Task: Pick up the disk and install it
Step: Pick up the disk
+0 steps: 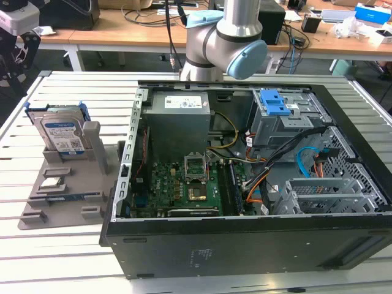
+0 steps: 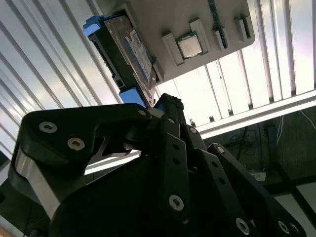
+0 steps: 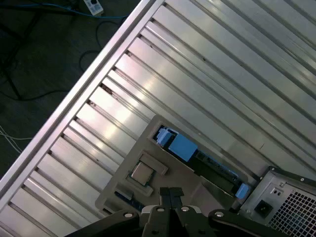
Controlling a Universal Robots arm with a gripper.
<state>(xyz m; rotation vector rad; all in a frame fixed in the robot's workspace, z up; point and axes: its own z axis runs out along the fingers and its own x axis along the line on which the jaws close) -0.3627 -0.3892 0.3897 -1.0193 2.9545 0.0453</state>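
Tabletop of pale metal slats, ribbed lengthwise, glaring bright in both wrist views; bears a grey holder tray toward the exterior view's left and, just beside it, an open black computer case; disk upright on edge in the tray's rear slot, label toward the exterior camera, blue carrier bracket framing it, touched by nothing; small square processor chip flat on the tray in front of it; green motherboard and a blue latch inside the case; grey robot arm behind the case; gripper in the air, clear of tray and disk, fingertips pressed together, grasping nothing; wooden desks with cables and boxes along the back of the room; dark floor past the table's edge in the first wrist view, strewn with trailing cables and a white power strip.
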